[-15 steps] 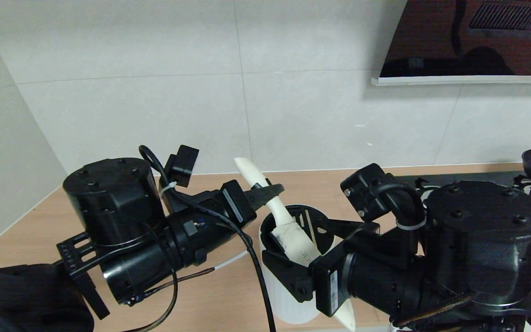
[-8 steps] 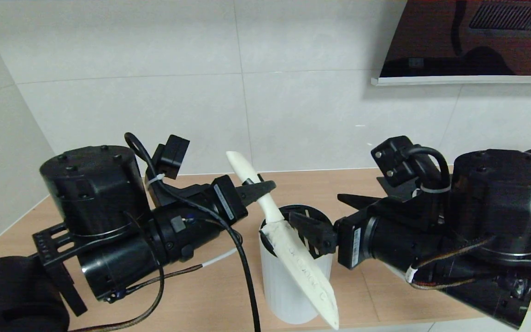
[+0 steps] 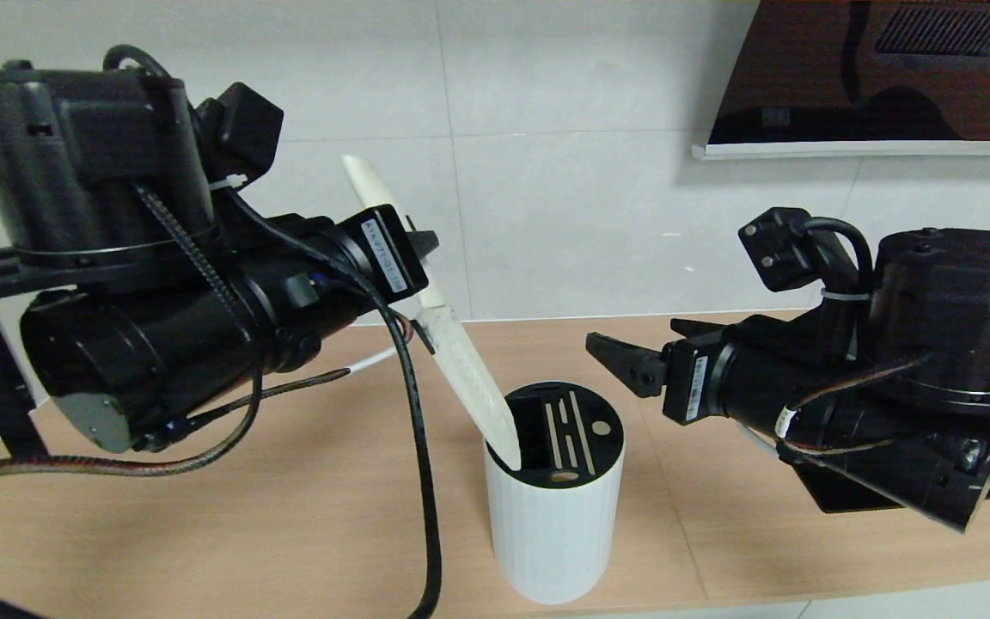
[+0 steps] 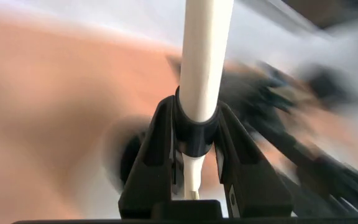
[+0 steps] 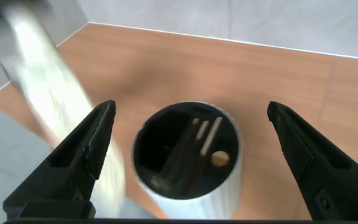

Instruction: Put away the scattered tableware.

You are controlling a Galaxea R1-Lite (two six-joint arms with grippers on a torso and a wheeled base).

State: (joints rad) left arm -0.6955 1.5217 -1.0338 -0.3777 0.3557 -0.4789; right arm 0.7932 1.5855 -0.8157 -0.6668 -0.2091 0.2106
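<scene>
Over the white utensil holder (image 3: 553,524) on the tabletop (image 3: 203,533), left gripper (image 3: 416,266) jaws pinch a white knife (image 3: 469,378), tip at its rim; right gripper (image 5: 190,111) jaws spread.

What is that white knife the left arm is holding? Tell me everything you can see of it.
It is an all-white knife, perhaps ceramic or plastic, with a rounded handle and a broad blade bearing faint print. The left gripper clamps it at the handle. It hangs tilted, handle up, point down at the rim of the ribbed white holder on the wooden counter.
</scene>
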